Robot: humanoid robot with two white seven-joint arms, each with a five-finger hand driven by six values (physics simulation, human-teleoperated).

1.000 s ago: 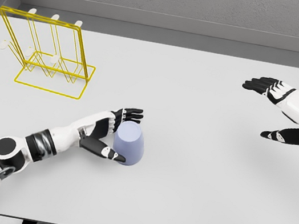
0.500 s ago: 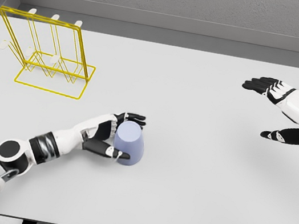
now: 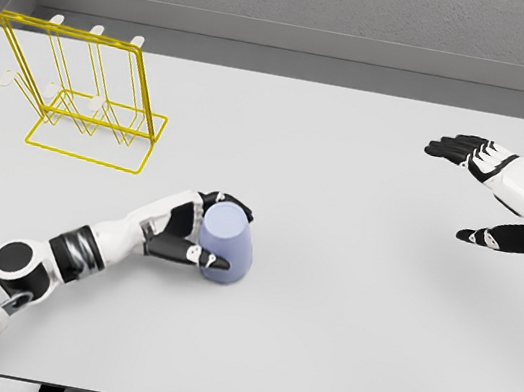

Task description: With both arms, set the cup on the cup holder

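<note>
A pale lavender cup (image 3: pixel 227 243) stands upside down on the white table (image 3: pixel 345 302), a little left of the middle. My left hand (image 3: pixel 203 233) is wrapped around its left side, fingers over the top rim and thumb along the lower edge. The yellow wire cup holder (image 3: pixel 85 94) with white-tipped pegs stands at the far left of the table, well away from the cup. My right hand (image 3: pixel 481 194) hovers open at the right edge, far from the cup, holding nothing.
A grey wall (image 3: pixel 306 1) runs behind the table's far edge. The table's front edge lies close below my left arm (image 3: pixel 48 260).
My left hand's fingers have curled from spread beside the cup to closed around it. The cup has shifted slightly up and left. The right hand has not moved.
</note>
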